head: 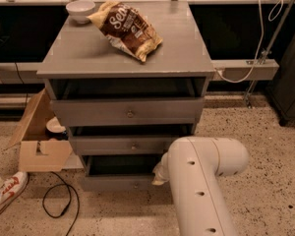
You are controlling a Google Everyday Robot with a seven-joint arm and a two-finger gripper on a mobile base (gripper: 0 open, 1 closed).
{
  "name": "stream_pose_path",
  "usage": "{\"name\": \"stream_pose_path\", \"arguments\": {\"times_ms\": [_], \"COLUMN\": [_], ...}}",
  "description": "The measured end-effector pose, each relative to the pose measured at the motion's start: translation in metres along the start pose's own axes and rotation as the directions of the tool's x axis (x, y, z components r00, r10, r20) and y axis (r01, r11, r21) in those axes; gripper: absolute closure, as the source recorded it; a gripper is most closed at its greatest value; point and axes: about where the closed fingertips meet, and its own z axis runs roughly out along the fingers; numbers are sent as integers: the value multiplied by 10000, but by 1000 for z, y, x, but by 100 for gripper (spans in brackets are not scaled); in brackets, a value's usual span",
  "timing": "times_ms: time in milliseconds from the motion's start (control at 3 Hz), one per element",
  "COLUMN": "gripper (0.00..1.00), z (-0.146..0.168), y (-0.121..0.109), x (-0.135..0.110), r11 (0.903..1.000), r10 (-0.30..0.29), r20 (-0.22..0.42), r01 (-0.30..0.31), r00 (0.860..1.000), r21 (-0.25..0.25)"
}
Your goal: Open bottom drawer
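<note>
The bottom drawer (pixel 113 183) sits lowest in the grey cabinet (pixel 88 58), just above the floor (pixel 265 132). The gripper (pixel 159 174) is at the drawer's right end, half hidden by the arm (pixel 201 191); its state cannot be told. Pull straight toward the near side, without skew. A chip bag (pixel 128 31) and a bowl (pixel 80 10) rest on top. A cardboard box (pixel 39 149) and a cable (pixel 59 200) lie to the left.

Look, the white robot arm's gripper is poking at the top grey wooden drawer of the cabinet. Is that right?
No, it's the wrong drawer. The camera view shows the white robot arm's gripper poking at the bottom grey wooden drawer, the shortest of the cabinet's three, near its right end.
</note>
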Motion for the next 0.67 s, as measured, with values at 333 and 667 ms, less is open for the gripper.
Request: {"name": "stream_pose_path", "arguments": {"times_ms": [333,667], "gripper": [100,84], "z": [-2,-2], "y": [0,0], "x": [-1,-1], "r11": [10000,10000], "r10": [-6,-6], "r20": [3,3], "r01": [6,6], "r00": [10000,10000], "r21": [-6,-6]}}
